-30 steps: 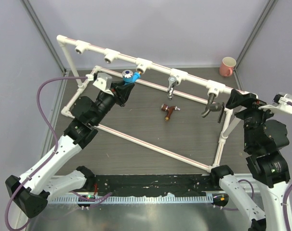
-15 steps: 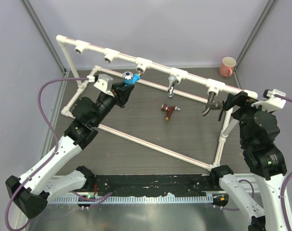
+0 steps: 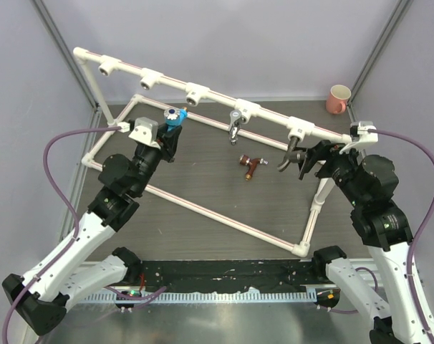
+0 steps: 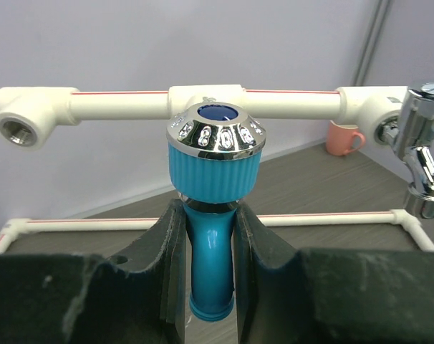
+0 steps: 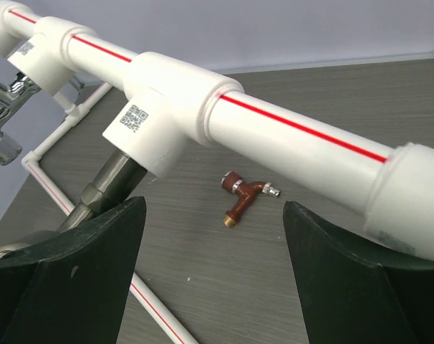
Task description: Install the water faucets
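While the left gripper (image 4: 208, 236) clamps the blue-handled faucet (image 4: 215, 154), the right gripper (image 5: 213, 215) gapes, seemingly beside the dark grey faucet (image 5: 109, 179).

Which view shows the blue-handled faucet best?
Left wrist: the blue-handled faucet sits close and centred, clamped between the left pincer's fingers. Top external shows it small and far off; right wrist misses it.

White-shelled arms (image 3: 72, 246), black joints, purple cables (image 3: 81, 132) — matte black jaws
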